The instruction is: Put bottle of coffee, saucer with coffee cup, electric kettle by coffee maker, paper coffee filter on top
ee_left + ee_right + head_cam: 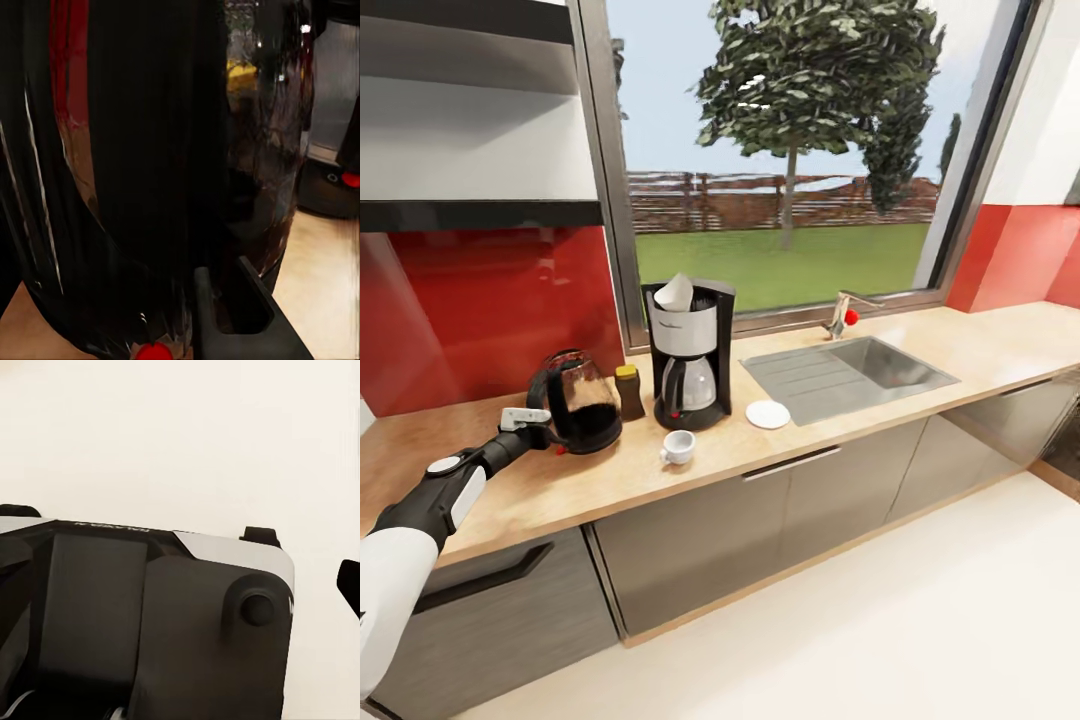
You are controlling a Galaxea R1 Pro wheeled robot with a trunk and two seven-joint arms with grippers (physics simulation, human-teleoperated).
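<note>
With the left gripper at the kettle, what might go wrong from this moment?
1. The electric kettle stands close beside the coffee bottle; a push from the left gripper might tip the bottle against the coffee maker.
2. The cup sits on the counter, apart from the saucer, so that step may be forgotten.

Black-silver coffee maker (688, 365), white filter (674, 293), brown bottle (628, 391), white cup (679, 447), white saucer (768, 414), red backsplash (480, 310).
</note>
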